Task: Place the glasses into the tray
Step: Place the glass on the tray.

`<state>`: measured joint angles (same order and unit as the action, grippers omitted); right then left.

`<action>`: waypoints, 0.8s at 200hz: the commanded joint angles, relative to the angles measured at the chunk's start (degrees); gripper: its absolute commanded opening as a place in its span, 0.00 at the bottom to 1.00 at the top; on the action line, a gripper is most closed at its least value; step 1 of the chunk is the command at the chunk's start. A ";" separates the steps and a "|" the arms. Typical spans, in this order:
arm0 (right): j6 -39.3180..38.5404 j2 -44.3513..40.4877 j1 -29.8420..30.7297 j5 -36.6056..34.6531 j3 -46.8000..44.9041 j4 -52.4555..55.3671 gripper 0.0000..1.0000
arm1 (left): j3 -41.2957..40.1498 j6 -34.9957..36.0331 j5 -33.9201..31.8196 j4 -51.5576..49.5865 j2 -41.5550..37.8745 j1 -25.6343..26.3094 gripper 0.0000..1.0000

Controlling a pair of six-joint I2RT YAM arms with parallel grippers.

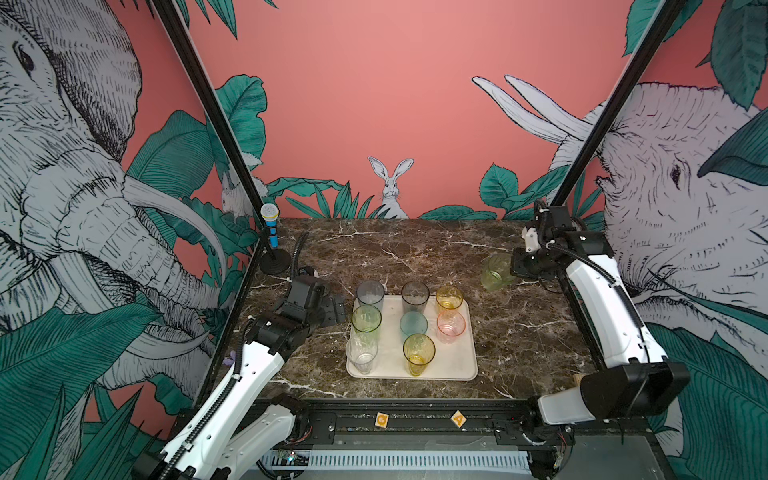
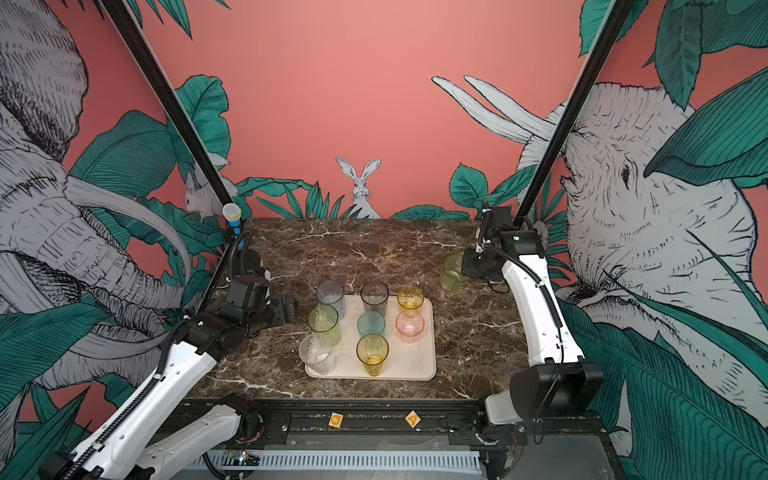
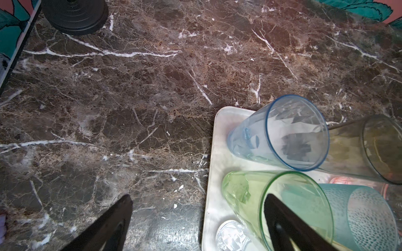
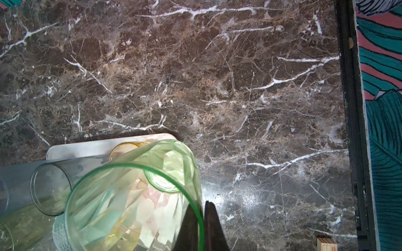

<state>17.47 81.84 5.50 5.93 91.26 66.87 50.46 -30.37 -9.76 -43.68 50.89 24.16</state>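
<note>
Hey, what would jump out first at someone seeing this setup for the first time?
A cream tray mid-table, crowded with eight tinted glasses. Past its far right corner, the right tool pinches the rim of a tilted green glass. Behind it all, a pink jungle mural with elephants and a rabbit.

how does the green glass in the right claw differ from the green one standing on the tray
Place: the held green glass is off the tray, over the marble table past its far right corner; the tray's green glass stands inside, on its left side.
Grip: the right claw pinches the held one's rim; the tray's one is free.
Tint: the held one looks paler.
Both are translucent, green and empty.
</note>
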 commanded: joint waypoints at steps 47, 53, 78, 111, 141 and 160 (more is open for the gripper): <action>0.40 -9.02 5.09 -3.68 -3.57 7.79 0.00 | -1.24 -1.53 0.12 -2.54 -2.68 -0.43 0.95; 0.67 -9.76 5.83 -3.96 -3.99 8.12 0.00 | -1.38 -1.62 0.16 -2.59 -2.83 -0.42 0.95; 2.09 -12.72 8.46 -5.09 -6.27 8.85 0.00 | -1.74 -1.93 0.41 -2.75 -3.45 -0.43 0.95; 4.33 -16.49 11.95 -5.92 -9.77 8.72 0.00 | -1.72 -2.07 0.46 -3.00 -3.87 -0.39 0.95; 6.35 -18.96 15.14 -7.22 -12.85 8.56 0.00 | -2.08 -2.32 0.65 -3.10 -4.28 -0.41 0.95; 7.84 -20.45 16.94 -7.71 -15.39 7.88 0.00 | -2.29 -2.50 0.88 -3.19 -4.39 -0.44 0.95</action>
<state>22.31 63.46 20.51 0.14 78.06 74.48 49.21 -31.70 -9.19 -45.30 47.53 24.16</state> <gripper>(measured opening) 0.062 0.949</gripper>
